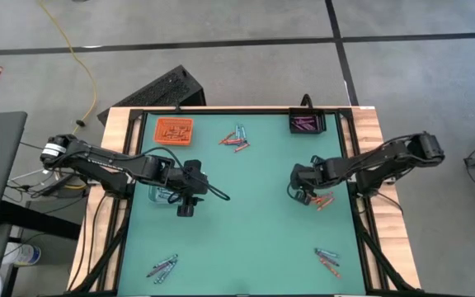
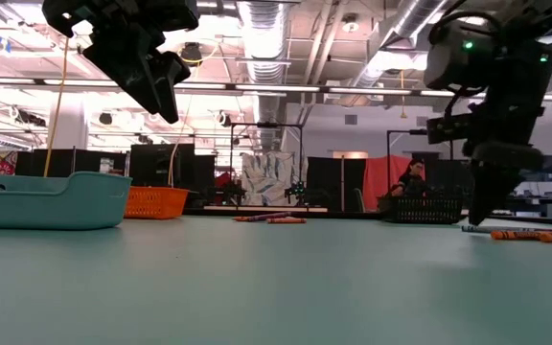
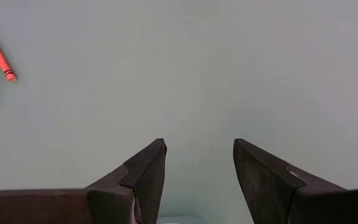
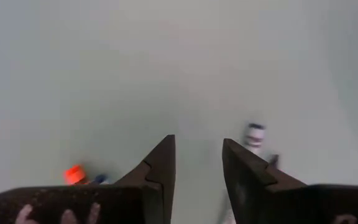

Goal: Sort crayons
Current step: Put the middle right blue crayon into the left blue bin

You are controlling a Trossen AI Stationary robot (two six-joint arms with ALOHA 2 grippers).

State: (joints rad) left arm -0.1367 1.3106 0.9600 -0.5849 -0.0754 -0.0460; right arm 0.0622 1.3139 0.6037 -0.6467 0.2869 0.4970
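The green table (image 1: 254,239) fills the high view, the only view that takes in all four loose clusters of crayons at once: one at the far middle (image 1: 236,139), one at the near left (image 1: 162,266), one at the near right (image 1: 327,259), and one under the right tool (image 1: 323,200). Along the far edge sit an orange tray (image 1: 173,129) and a black tray (image 1: 308,123), each already holding crayons; a teal tray (image 1: 163,194) lies at the left, half hidden by the left arm. The low view alone shows the room behind, with a person (image 2: 413,178) seated far off, and the left tool (image 2: 161,96) hanging well above the table beside the teal tray. Its wrist view shows its fingers (image 3: 143,180) spread over bare mat. The right tool (image 2: 482,206) reaches down almost to the table just beside orange crayons; its wrist view shows its fingers (image 4: 157,171) apart with nothing between them and crayon ends close on either side.
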